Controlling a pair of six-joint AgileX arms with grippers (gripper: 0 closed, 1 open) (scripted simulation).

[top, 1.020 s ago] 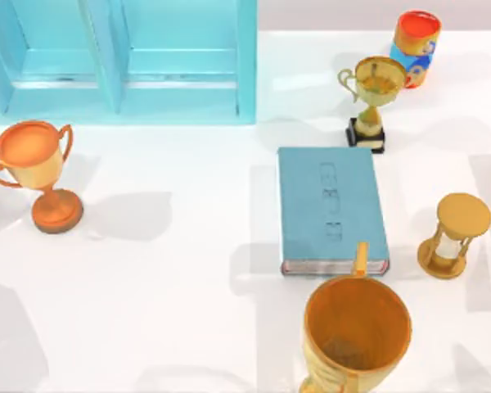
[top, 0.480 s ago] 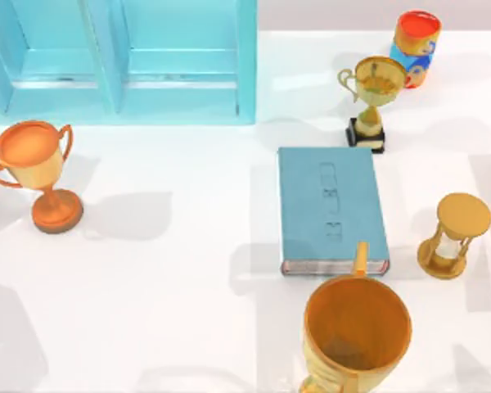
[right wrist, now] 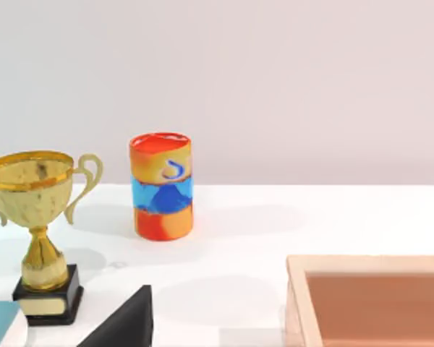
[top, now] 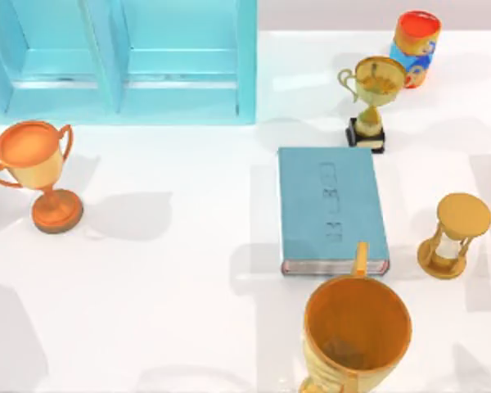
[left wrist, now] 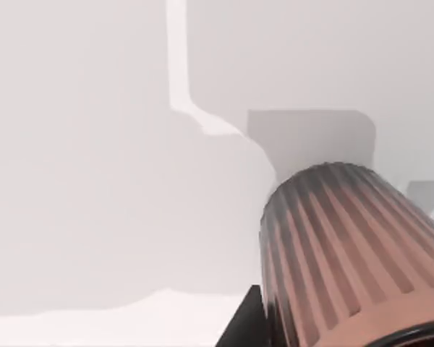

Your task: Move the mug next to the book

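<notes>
The top view matches the earlier frames: nothing has shifted. The ribbed reddish-brown mug is at the lower right of the left wrist view, apparently carried; jaw opening cannot be told. The teal-blue hardcover book lies at the tabletop's centre, toward 3 o'clock.

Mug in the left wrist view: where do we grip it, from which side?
Pinch the mug across its ribbed side wall, on opposite sides of the round body; no handle shows. It sits close before the left wrist camera, so probably come straight in with the left arm. Whether it stands upright I cannot tell.
</notes>
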